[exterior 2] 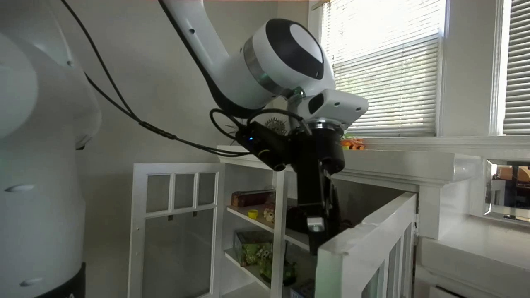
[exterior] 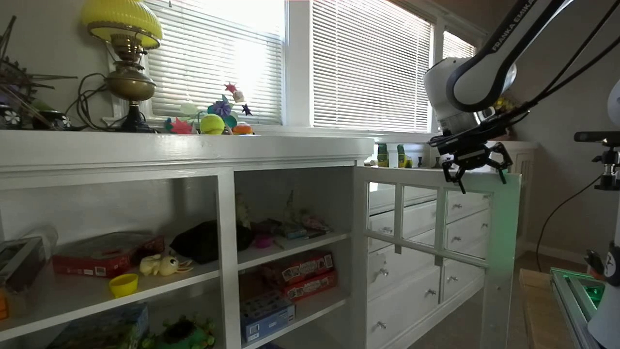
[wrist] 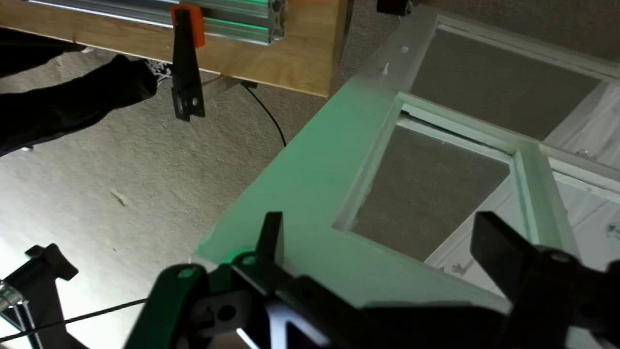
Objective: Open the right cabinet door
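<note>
Where the white cabinet [exterior: 225, 257] ends on its right side, your right cabinet door [exterior: 426, 249] stands swung out, its fixed side below the right front corner of the cabinet top [exterior: 193, 151]. Your claw [exterior: 484, 187] hangs at the door's free upper corner, fingers [wrist: 499, 252] spread wide; you cannot tell whether either touches the wood. In the wrist view you see green light on that corner. Also there: a wooden table [wrist: 300, 63], one corner just beside the door's free edge as you look down, and a clamp [wrist: 188, 92] at the table's long edge. Above the front edge of the cabinet top you find a lamp [exterior: 128, 82], well left of a yellow ball [exterior: 212, 125]. Below that edge, on a shelf [exterior: 184, 283]: red box [exterior: 104, 254] behind a yellow cup [exterior: 123, 285]. Lower, in the right-hand bay: blue box [exterior: 267, 315]. In an exterior view another glazed door [exterior 2: 178, 211] stands swung out, well apart from your claw.
</note>
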Available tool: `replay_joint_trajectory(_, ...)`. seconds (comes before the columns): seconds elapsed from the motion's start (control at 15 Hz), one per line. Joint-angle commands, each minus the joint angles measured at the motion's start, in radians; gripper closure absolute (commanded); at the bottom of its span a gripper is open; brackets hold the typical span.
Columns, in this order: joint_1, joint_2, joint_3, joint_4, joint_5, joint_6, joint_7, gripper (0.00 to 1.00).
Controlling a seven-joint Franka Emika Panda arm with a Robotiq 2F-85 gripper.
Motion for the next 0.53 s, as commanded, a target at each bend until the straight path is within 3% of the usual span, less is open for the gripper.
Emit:
replay_joint_trajectory(0.0,-0.022,0.001,-0.035,0.001,-0.124,0.02,0.061,0.0)
replay_joint_trajectory(0.27,-0.023,0.006,-0.068,0.001,-0.232,0.035,0.115,0.0)
replay_joint_trajectory(0.47,0.058,0.005,-0.088,0.001,-0.145,0.12,0.06,0.0)
